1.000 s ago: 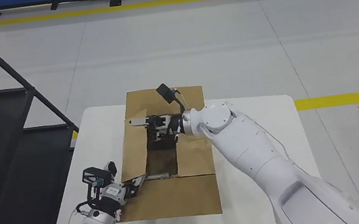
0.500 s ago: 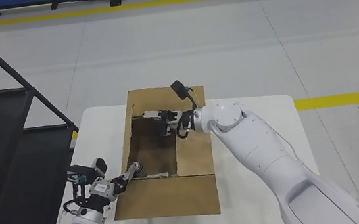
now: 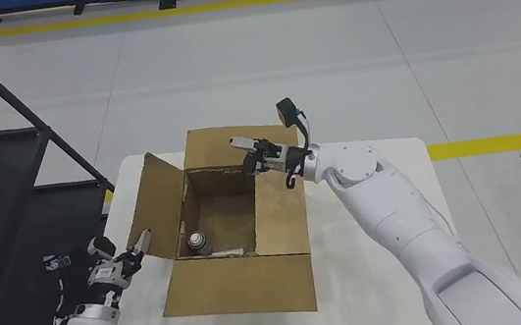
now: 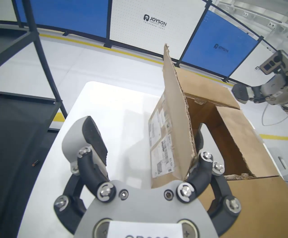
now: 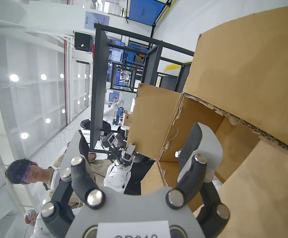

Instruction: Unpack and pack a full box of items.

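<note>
The white tabletop (image 3: 359, 273) has rounded corners; on it stands one brown cardboard box (image 3: 224, 182), open at the top and set nearer the left edge than the right, with a broad bare strip toward the right edge; its far flap (image 3: 238, 138) reaches out past the far edge; its right flap (image 3: 282, 214) and near flap (image 3: 242, 286) lie spread about level; its left flap (image 3: 159, 201) stands raised, leaning toward the left edge; in the left wrist view the tabletop (image 4: 117, 108) lies bare beside the box (image 4: 227, 126), and white printed labels (image 4: 160, 139) sit on the cardboard face turned toward the left edge.
</note>
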